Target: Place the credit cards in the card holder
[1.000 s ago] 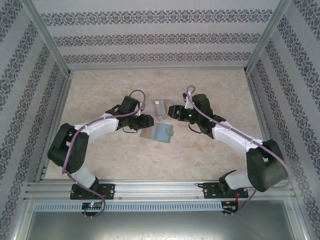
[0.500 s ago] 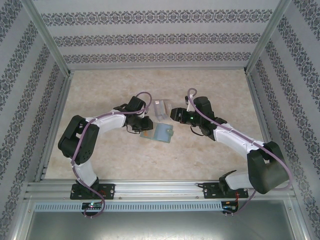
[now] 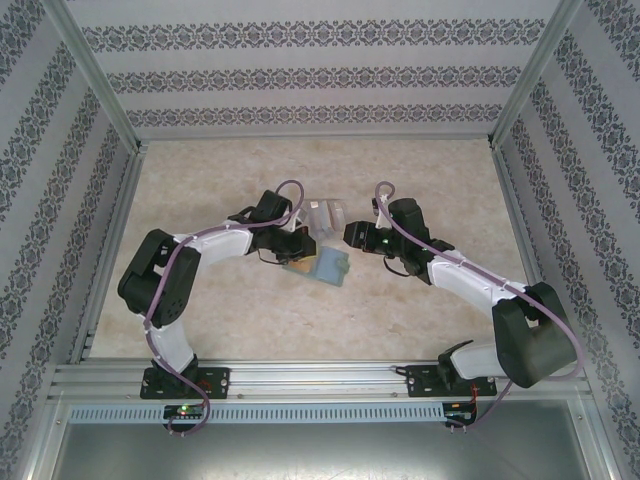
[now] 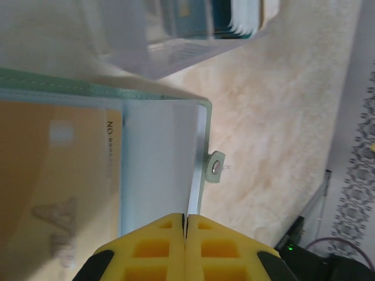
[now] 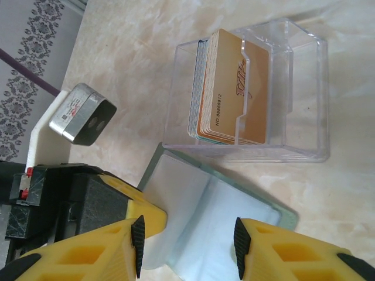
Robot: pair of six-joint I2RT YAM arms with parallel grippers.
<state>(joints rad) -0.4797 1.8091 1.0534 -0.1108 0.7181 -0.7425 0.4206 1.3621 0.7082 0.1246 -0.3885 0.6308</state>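
The card holder (image 3: 330,266), a sage-green folding wallet, lies open on the table with clear sleeves (image 5: 222,225) showing. In the left wrist view my left gripper (image 4: 184,215) is shut on the edge of a clear sleeve (image 4: 158,158), beside the snap tab (image 4: 215,167). An orange credit card (image 4: 58,175) lies at the holder's left page, seemingly under the sleeve. More credit cards (image 5: 234,88) stand on edge in a clear plastic box (image 5: 304,88) just beyond the holder. My right gripper (image 5: 187,249) hangs open past the holder's right end, holding nothing.
The clear box (image 3: 325,214) stands between the two grippers at the table's middle. Patterned walls and metal posts (image 3: 95,80) enclose the marbled table (image 3: 220,170). The left arm's yellow finger (image 5: 143,213) rests on the holder's corner close to my right fingers.
The left gripper has moved in over the holder's left edge and shut on the sleeve. The right gripper shifted slightly toward the holder and stays open.
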